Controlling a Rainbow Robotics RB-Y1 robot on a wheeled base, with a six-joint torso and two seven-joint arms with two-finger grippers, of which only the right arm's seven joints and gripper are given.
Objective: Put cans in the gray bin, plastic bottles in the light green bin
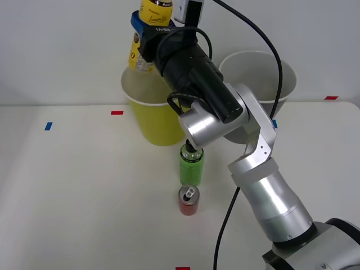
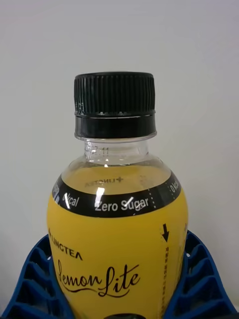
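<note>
Yellow bottle (image 1: 147, 34) up over the light green bin (image 1: 147, 121)!
Gripper (image 1: 145, 35) clamped round its body (blue fingers (image 2: 30, 279) hugging the label); let go off-centre and it could clip the rim.

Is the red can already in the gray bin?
No, the red can stands on the table in front of the green-label bottle, well short of the gray bin.
</note>
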